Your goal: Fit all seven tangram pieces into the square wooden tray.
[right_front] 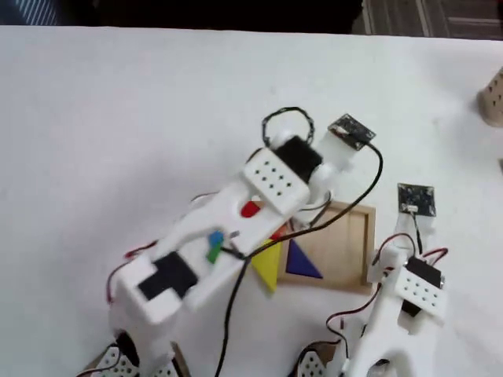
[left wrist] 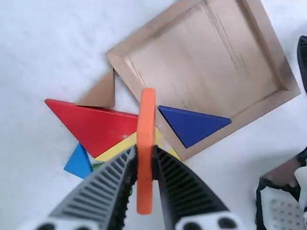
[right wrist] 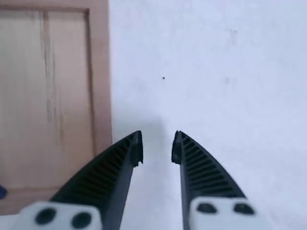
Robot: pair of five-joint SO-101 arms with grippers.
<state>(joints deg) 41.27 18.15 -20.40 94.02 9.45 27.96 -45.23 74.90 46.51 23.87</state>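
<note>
– on the white table (right_front: pixel 118 118), just ahead of the two arms, lies the square wooden tray (left wrist: pixel 206 57), flat, with a raised rim all round.
– anything inside it?
– one dark blue triangle (left wrist: pixel 192 124), flat on the tray's floor, its two short sides along the rim walls at a corner.
– and the other pieces?
– outside, bunched beside that same corner. a large red triangle (left wrist: pixel 96 122) lies flat on the table. a tan wooden triangle (left wrist: pixel 100 91) sits between it and the tray's outer wall, touching both. a yellow piece (left wrist: pixel 120 148) lies against the red one's other side, with a small light-blue triangle (left wrist: pixel 78 162) just beside them. next to that peeks a sliver of a green piece (left wrist: pixel 98 166), too hidden to tell its shape.
– what is the left gripper (left wrist: pixel 144 149) doing?
– it is clamped on a flat orange piece (left wrist: pixel 145 120), which stands on edge between the ribbed black fingers (left wrist: pixel 110 187). the piece shows edge-on, so i cannot tell its outline. it hangs over the spot where the red triangle's tip, the yellow piece and the tray's rim come together. whether it touches anything below, i cannot tell.
– and from above?
– the left arm stretches across the pile, with the yellow and dark blue pieces poking out beside it.
– the right gripper (right wrist: pixel 157 143)?
– its jaws stand a narrow way apart with nothing between them. it hangs over bare table just beside the tray's outer rim, on the side away from the loose pieces.
</note>
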